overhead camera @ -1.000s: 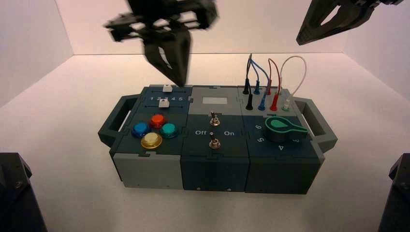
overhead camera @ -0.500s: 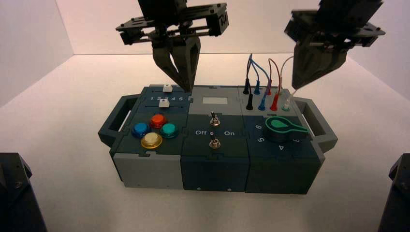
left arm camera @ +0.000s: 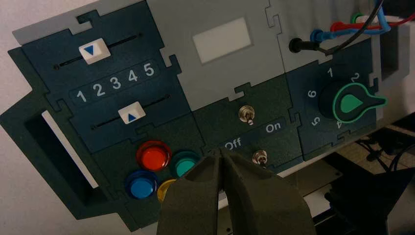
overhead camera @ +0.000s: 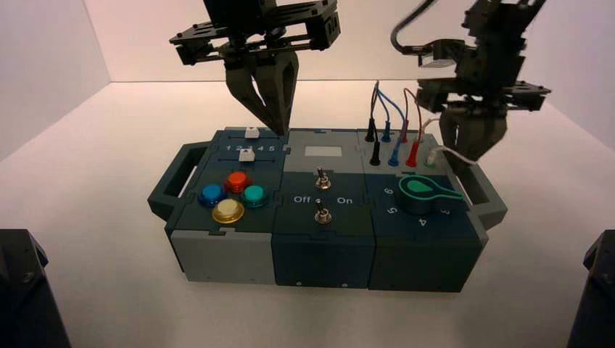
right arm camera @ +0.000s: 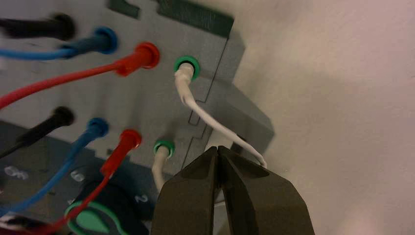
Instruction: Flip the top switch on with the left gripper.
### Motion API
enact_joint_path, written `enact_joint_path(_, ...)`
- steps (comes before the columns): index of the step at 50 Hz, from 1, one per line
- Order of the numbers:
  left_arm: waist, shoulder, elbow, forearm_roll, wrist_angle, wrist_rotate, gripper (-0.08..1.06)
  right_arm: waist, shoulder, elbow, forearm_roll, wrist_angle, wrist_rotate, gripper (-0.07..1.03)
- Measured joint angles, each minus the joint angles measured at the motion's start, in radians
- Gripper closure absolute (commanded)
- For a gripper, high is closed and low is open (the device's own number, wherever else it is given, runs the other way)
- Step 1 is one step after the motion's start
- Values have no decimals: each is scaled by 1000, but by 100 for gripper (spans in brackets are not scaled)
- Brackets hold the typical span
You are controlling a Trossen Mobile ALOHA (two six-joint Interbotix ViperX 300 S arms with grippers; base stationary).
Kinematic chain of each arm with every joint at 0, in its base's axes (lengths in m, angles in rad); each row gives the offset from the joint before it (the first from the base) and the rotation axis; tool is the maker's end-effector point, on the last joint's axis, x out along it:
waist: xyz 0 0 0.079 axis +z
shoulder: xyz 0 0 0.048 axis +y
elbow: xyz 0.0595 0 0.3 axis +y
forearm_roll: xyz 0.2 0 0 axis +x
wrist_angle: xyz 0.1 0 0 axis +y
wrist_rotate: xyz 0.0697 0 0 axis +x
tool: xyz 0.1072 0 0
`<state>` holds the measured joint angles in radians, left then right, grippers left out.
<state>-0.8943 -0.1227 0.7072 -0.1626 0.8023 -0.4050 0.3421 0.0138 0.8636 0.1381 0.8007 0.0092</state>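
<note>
The toggle switch (left arm camera: 247,114) near the pincer (left arm camera: 220,152) is shiny metal; the green-rimmed knob (left arm camera: 351,103) beyond looks matt plastic.

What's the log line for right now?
left gripper: above box, shut | right gripper: at white wire | top switch: untouched

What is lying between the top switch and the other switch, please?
The "Off On" lettering lies between the top switch and lower switch, in the left wrist view. Left claw hovers above the box; right claw is beside the white wire.
</note>
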Motion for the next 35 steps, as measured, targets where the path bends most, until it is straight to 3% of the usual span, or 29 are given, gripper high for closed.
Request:
enact_joint_path(19, -2, 5, 0, 0, -5, 2, 101, -2, 20, -14, 11, 12, 0, 99)
enact_joint_path(35, -60, 132, -23, -3, -14, 0, 101, -3, 14, -9, 9, 8, -2, 99)
